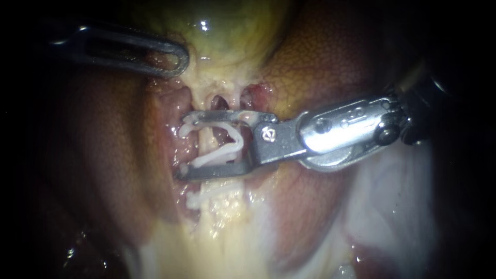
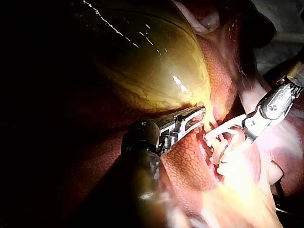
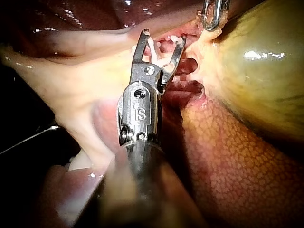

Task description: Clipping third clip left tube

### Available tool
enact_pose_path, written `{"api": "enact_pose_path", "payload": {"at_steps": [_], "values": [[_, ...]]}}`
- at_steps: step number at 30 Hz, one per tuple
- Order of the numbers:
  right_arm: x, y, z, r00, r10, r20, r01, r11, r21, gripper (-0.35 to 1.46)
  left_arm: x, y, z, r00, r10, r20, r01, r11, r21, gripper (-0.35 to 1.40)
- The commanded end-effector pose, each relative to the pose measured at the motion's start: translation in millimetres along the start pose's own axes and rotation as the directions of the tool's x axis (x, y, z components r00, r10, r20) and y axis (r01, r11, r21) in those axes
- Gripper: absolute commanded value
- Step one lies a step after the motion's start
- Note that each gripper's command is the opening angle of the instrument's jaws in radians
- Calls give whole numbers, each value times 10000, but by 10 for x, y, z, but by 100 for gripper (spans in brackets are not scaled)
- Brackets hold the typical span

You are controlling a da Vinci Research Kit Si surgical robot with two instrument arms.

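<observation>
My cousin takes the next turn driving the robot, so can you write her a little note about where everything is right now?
The left instrument: jaws shut on the gallbladder at its pale neck.
The right instrument: jaws stand wide, carrying an open white clip, with both jaws in front of the tube, not yet around it.
Done: a placed clip sits on the tube just below the lower jaw in the endoscope view.
Left: bring the open white clip around the tube, squeeze it shut, then let go and back away.
</observation>
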Motion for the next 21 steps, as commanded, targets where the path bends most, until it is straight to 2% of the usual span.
{"api": "enact_pose_path", "payload": {"at_steps": [1, 7, 11, 16, 21], "values": [[1, -1, 0, 10000, -1, 1, 1, 10000, 7, 44, 0, 0, 0, 10000, 0, -1, 0, 10000, -1, -35], [9, -4, -10, 10000, 43, -20, -43, 10000, 68, 44, 0, 0, 0, 10000, 0, -2, 0, 10000, 0, -35], [13, -4, -28, 9999, 76, -87, -75, 9999, 94, 44, 0, 0, -1, 10000, 1, -3, -1, 10000, 4, -35], [11, 0, -50, 9999, 94, -106, -93, 9999, 69, 44, 0, 1, -1, 10000, 2, -4, -2, 10000, 6, -35], [4, 4, -58, 9999, 69, -103, -68, 9999, 97, 44, 0, 1, -1, 10000, 2, -4, -2, 10000, 7, -35]]}}
